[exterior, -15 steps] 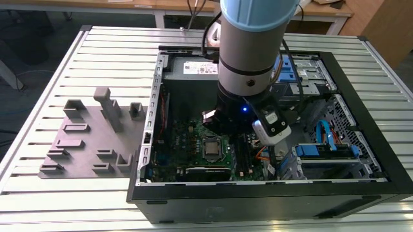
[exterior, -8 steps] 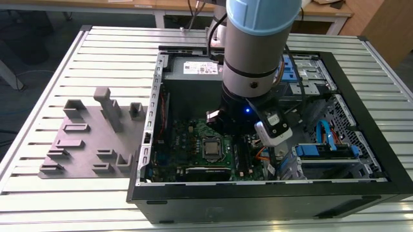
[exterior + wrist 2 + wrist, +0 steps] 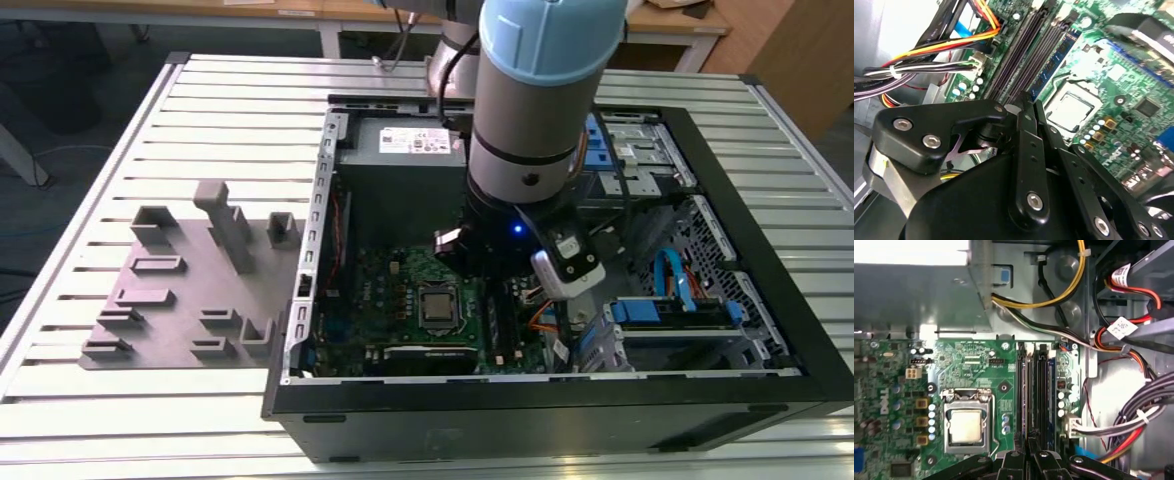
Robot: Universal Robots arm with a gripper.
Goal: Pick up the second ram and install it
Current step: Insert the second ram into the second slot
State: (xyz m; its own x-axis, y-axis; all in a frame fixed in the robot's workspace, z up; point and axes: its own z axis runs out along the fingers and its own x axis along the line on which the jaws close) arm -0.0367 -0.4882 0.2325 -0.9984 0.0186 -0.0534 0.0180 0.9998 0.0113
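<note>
Pickup is looking done: the gripper is sitting pinched almost closed on what I'm reading as the second ram, a thin dark stick edge-on, hanging right over the memory slots beside the CPU socket. Seating it is looking like what's left, and I'm not seeing whether it's touching a slot.

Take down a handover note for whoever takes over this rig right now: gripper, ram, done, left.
Gripper: low inside the computer case, just above the motherboard's memory slots; shut.
Second ram: hidden; held or already slotted, cannot tell.
Done: gripper is at the slots.
Left: seating of the ram unconfirmed.
</note>
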